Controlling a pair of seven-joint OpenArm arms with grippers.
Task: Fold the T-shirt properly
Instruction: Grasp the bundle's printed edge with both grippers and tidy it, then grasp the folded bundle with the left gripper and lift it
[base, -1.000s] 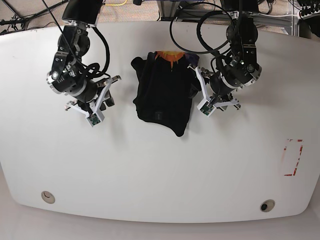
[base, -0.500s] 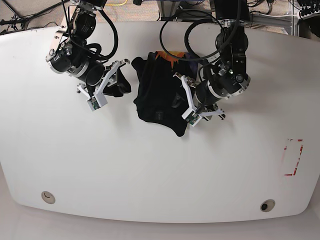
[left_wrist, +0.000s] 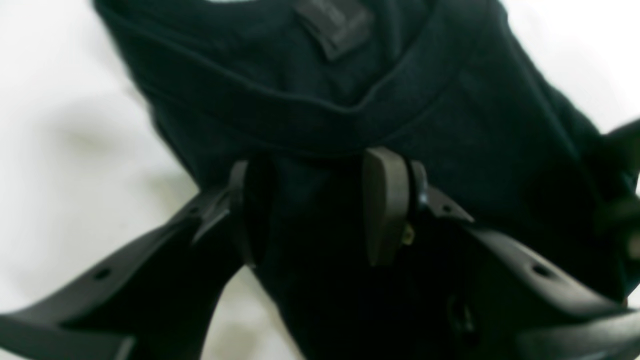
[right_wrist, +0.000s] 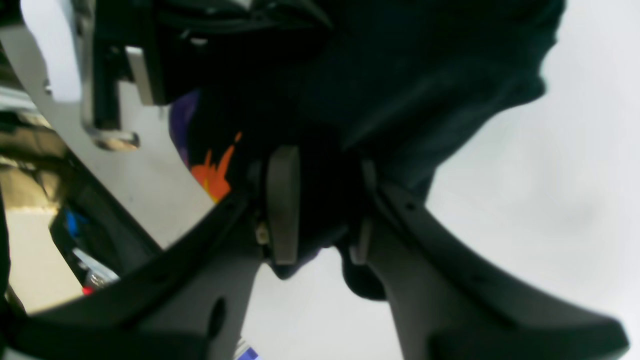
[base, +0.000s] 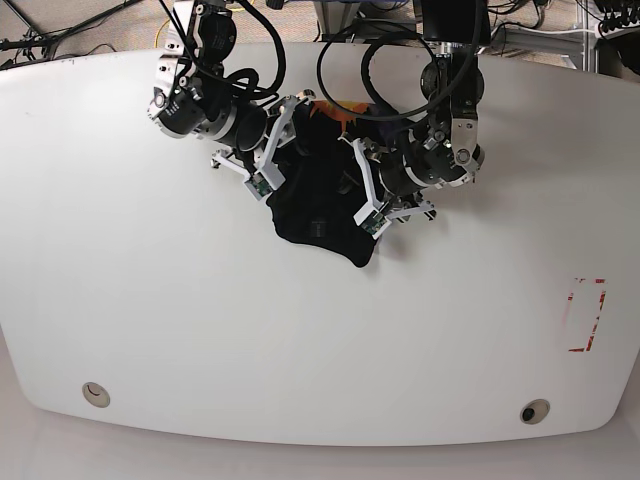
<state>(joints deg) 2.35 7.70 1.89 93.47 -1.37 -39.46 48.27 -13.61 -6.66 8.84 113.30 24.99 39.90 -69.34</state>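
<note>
Starting with the biggest thing: one white table (base: 300, 330) is seen in the base view, with a single T-shirt (base: 320, 205) bunched into a dark heap up toward 12 o'clock of the tabletop, a bit of orange print peeking out at its far edge. The heap's long axis is judged to run roughly 12 to 6, with a pointed tail hanging toward 5 o'clock.

Two arms are counted, one on each flank of the shirt. The right gripper (base: 275, 150) is found at the cloth's 10 o'clock edge, so the shirt lies toward 4 o'clock from it. The left gripper (base: 362, 190) is parked on the cloth's 3 o'clock side, with the shirt at about 9 o'clock from it. Both are right at the fabric, so neither is really nearer.

In the right wrist view, the right gripper (right_wrist: 320, 200) looks part open above the black cloth, with nothing held between its pads. In the left wrist view, the left gripper (left_wrist: 312, 205) is held apart, with black fabric lying in and behind the gap; whether it's actually pinched can't be told.

Also counted: one red-marked rectangle (base: 587, 315) at 3 o'clock.
</note>
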